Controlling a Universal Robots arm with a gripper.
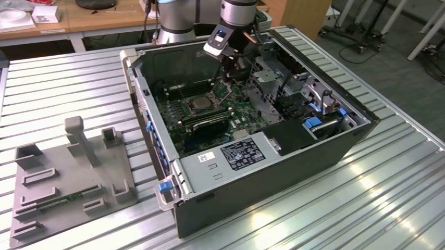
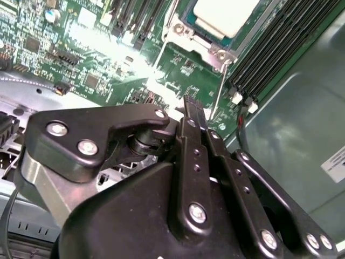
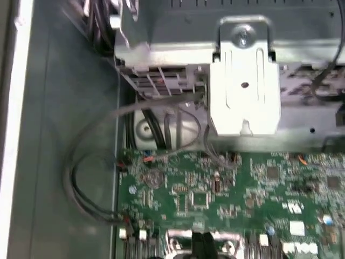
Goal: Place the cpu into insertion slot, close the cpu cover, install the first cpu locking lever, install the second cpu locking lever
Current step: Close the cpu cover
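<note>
Since the small pale silvery square cpu sits in the metal-framed square insertion slot, we have the black two-finger gripper clenched on nothing, tips just beside the thin silvery wire lever, presumably for pushing.

cpu: cropped by edge | pincer: mostly cropped by edge

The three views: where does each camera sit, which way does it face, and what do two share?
Exterior view: off the arm, raised, looking down into the open computer case; the arm and gripper show.
Second wrist view: on the wrist, looking past the gripper at the motherboard and the cpu.
First wrist view: on the wrist, facing the motherboard and a metal bracket.
Shared: both wrist views see the motherboard.
</note>
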